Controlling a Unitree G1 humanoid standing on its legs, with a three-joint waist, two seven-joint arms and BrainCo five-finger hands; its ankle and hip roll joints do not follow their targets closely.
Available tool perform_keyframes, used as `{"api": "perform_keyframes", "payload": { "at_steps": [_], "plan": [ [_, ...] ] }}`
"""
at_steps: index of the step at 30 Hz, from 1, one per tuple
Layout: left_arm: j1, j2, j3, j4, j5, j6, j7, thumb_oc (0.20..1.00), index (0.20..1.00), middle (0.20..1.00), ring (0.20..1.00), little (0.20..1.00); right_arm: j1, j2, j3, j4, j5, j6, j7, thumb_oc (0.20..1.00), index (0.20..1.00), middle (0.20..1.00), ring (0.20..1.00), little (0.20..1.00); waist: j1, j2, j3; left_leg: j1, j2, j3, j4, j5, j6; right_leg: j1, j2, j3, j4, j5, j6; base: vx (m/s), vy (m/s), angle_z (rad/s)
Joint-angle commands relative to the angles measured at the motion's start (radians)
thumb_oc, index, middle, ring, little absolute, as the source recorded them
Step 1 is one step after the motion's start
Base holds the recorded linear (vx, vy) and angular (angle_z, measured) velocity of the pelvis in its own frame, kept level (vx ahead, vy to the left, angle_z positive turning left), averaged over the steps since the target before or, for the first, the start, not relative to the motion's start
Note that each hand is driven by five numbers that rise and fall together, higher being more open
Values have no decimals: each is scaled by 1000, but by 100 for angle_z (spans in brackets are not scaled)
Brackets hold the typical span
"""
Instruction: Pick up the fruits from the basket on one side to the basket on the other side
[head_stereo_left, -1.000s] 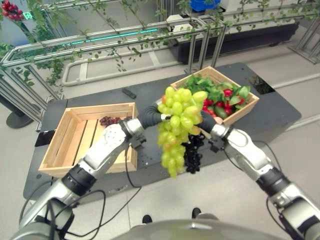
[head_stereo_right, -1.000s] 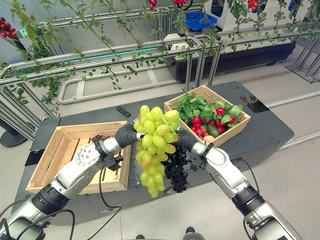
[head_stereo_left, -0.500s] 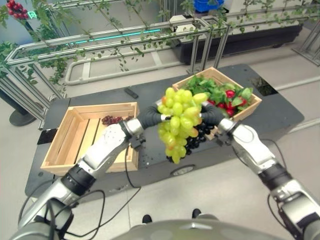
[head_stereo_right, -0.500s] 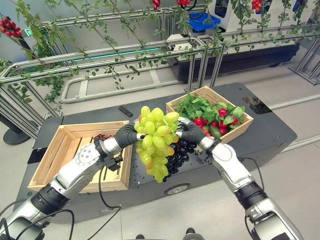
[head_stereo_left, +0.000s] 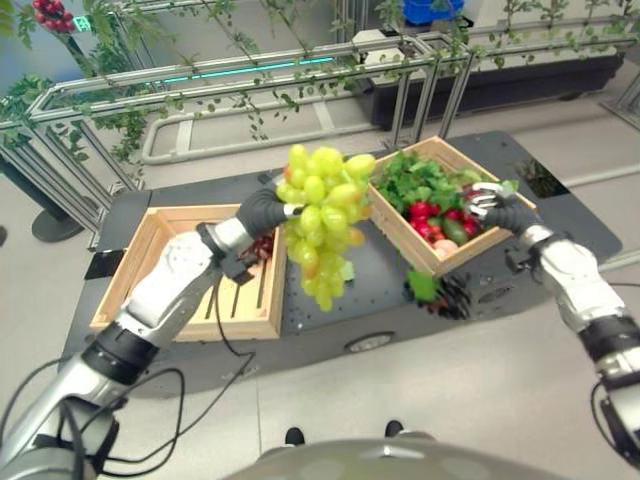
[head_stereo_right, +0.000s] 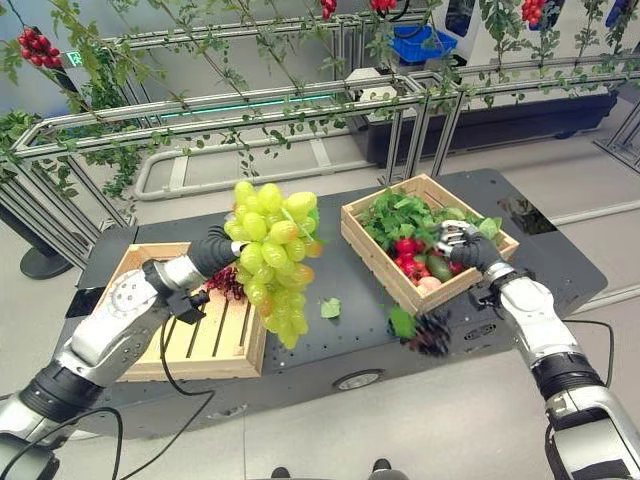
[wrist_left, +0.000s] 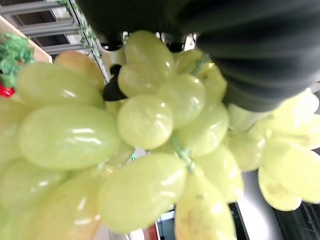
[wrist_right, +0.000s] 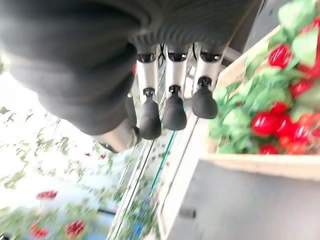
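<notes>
My left hand (head_stereo_left: 262, 210) is shut on the top of a big bunch of green grapes (head_stereo_left: 320, 215), which hangs over the right rim of the left wooden basket (head_stereo_left: 150, 290). Green grapes (wrist_left: 145, 120) crowd the left wrist view. A few dark red grapes (head_stereo_right: 228, 282) lie in that basket. My right hand (head_stereo_left: 490, 205) hovers over the right basket (head_stereo_left: 425, 255), which holds leaves and red fruits; its fingers (wrist_right: 174, 107) are loosely bent around nothing. A dark grape bunch (head_stereo_right: 432, 330) with a green leaf (head_stereo_right: 400, 322) is in the air at the table's front edge.
Both baskets stand on a low dark table (head_stereo_left: 560, 240). A loose leaf (head_stereo_right: 330, 308) lies between them. Metal rails with climbing vines (head_stereo_right: 300, 110) run behind the table, and bare floor lies in front.
My left hand has carried the green grapes left, toward the left basket. My right hand has pulled back to the right basket. The dark bunch has dropped to the table's front edge.
</notes>
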Motion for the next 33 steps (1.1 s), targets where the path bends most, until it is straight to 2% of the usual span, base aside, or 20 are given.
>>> {"api": "perform_keyframes", "payload": {
  "at_steps": [1,18,19,23,27,33],
  "plan": [
    [-31,26,82,-87,-79,-104,5,200,200,200,200,200,-130,-22,6,32,5,-61,-28,200,200,200,200,200,7,-46,-26,25,-33,-1,15,-73,12,-25,-60,37,75,-3,89,0,0,0],
    [-2,-23,116,-53,-40,-117,29,200,200,200,200,200,-134,-8,17,-58,40,-61,-1,200,200,200,200,200,14,-51,-17,21,-32,-1,18,-73,13,-28,-58,38,70,-5,88,0,0,0],
    [0,-27,119,-53,-34,-118,32,200,200,200,200,200,-124,-2,13,-80,53,-59,11,1000,1000,1000,1000,1000,12,-51,-16,21,-32,-1,19,-73,13,-28,-58,39,70,-5,87,0,0,0],
    [11,-50,141,-37,-12,-121,35,200,200,200,200,200,-72,14,4,-205,102,-50,82,1000,1000,1000,1000,1000,7,-54,-14,20,-31,0,19,-73,14,-30,-57,41,73,-7,87,0,0,0],
    [13,-57,148,-23,30,-129,32,200,200,200,200,200,-15,3,40,-337,205,0,218,1000,1000,1000,1000,1000,2,-59,-15,21,-29,1,18,-72,13,-33,-57,43,75,-8,86,0,0,0],
    [15,-72,152,-1,72,-131,34,200,200,200,200,200,12,12,103,-477,333,61,326,1000,1000,1000,1000,1000,-5,-65,-16,21,-27,7,20,-73,12,-35,-54,48,73,-9,85,0,0,0]
  ]
}}
